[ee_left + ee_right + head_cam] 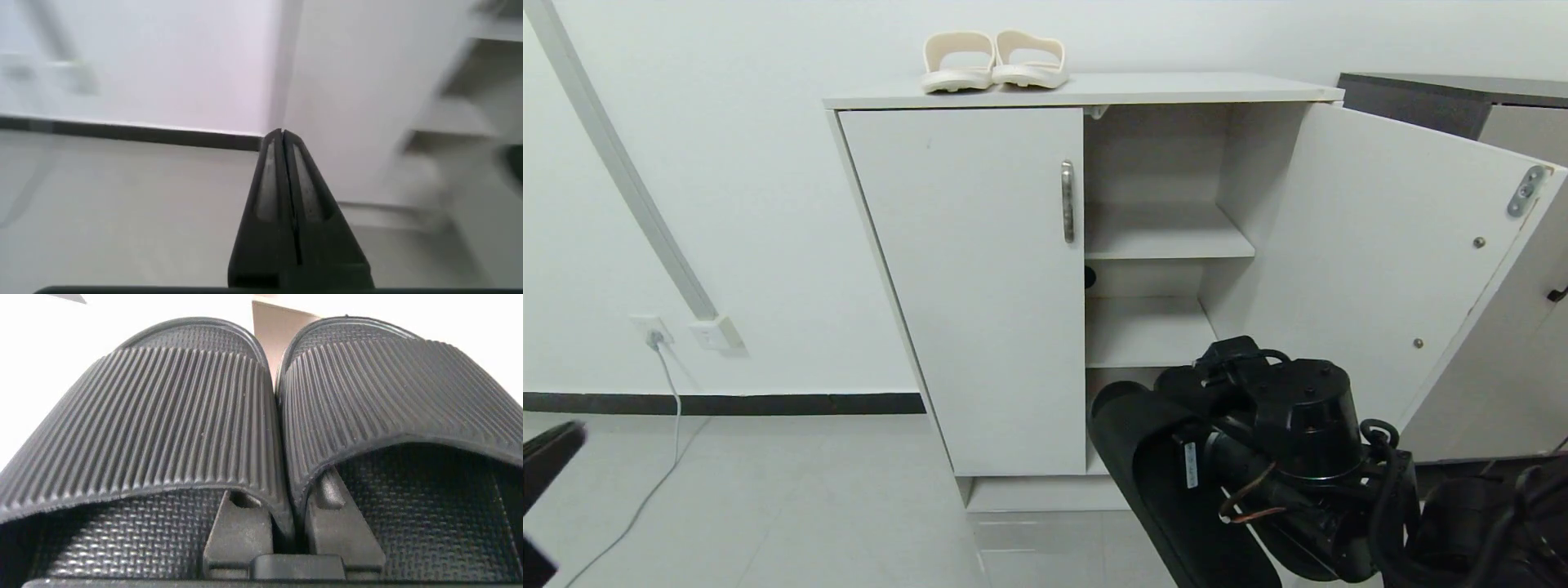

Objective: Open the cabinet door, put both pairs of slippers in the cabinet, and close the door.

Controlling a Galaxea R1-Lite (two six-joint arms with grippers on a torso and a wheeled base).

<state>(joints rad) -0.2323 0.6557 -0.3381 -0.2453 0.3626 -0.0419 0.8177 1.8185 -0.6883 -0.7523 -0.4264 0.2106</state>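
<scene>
White cabinet stands behind ribbed black slippers.

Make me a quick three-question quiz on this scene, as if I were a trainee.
1. True or false: the right door of the cabinet stands open.
2. Where are the white slippers? A) on top of the cabinet B) on the floor C) on a shelf inside
3. Which pair does the right gripper hold?

Key: 1 true; 2 A; 3 the black slippers.
</scene>
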